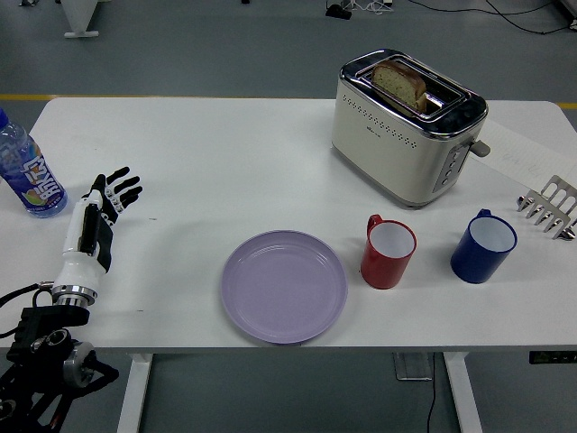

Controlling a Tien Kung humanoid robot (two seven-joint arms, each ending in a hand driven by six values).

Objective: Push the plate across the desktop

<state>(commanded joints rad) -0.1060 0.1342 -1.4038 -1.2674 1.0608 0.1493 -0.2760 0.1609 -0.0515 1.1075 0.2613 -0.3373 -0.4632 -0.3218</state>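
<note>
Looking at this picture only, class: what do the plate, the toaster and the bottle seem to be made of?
Plate: matte lilac, probably plastic or melamine; no gloss.
Toaster: cream painted metal body, shiny chrome top; it mirrors light.
Bottle: clear blue plastic with a printed label; you can see through it.

**Cut off at the edges**

The water bottle at the far left loses its top and left side to the picture's edge. The left arm runs out at the lower-left corner. The metal rack is clipped at the right edge. The bread slice sits partly hidden inside the toaster.
</note>
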